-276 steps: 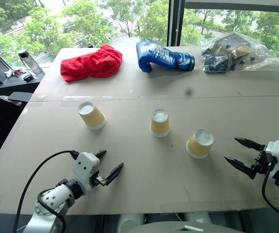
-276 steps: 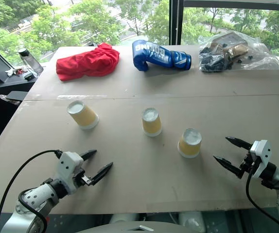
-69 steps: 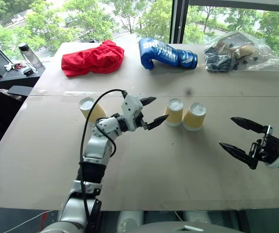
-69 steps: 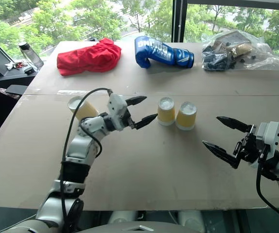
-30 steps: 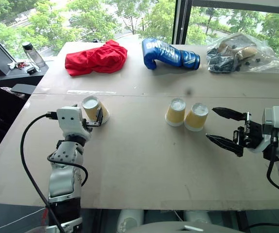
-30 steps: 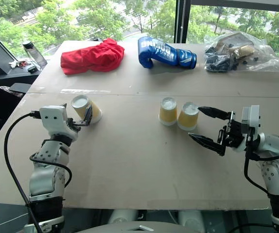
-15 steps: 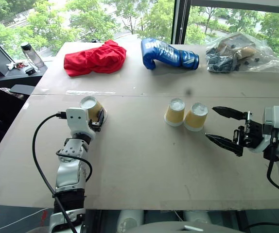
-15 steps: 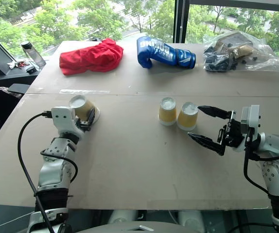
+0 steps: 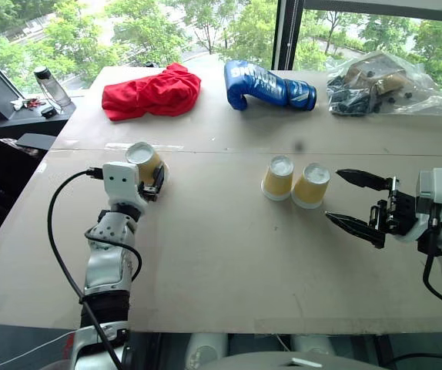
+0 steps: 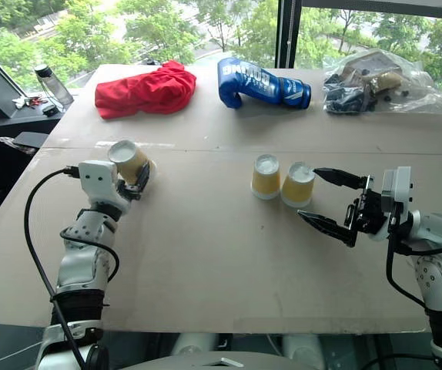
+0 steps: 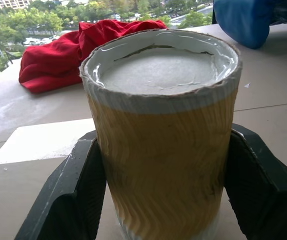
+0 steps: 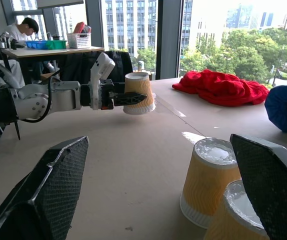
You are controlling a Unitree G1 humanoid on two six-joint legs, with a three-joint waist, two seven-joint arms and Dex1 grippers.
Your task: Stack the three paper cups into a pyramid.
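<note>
On the left side of the bench (image 9: pixel 229 254), the left tool (image 9: pixel 153 179) pinches one upside-down paper cup (image 9: pixel 145 159), a black finger (image 11: pixel 78 195) on each side of its tan wall. From the right wrist view that cup looks lifted just clear of the surface, though the gap is thin and hard to be sure of. The other two cups stand upside down near the middle of the bench, the left one (image 9: pixel 278 177) touching or almost touching the right one (image 9: pixel 311 185), ready to serve as the bottom row. The right tool (image 9: pixel 353 202) hangs just right of that pair, spread wide and holding nothing.

The held cup is likely very light and thin-walled, so a hard squeeze could dent or oval it, and a loose one could let the smooth paper slide. The mid-wall hold it has now looks sound, since the rolled rim and the closed base stiffen the ends. Setting it across the two white bases calls for a level, gentle descent, because a light nudge could push the bottom pair apart.

At the far edge lie a red cloth (image 9: pixel 152 91), a blue boxing glove (image 9: pixel 267 85) and a clear bag of parts (image 9: pixel 375 85).
</note>
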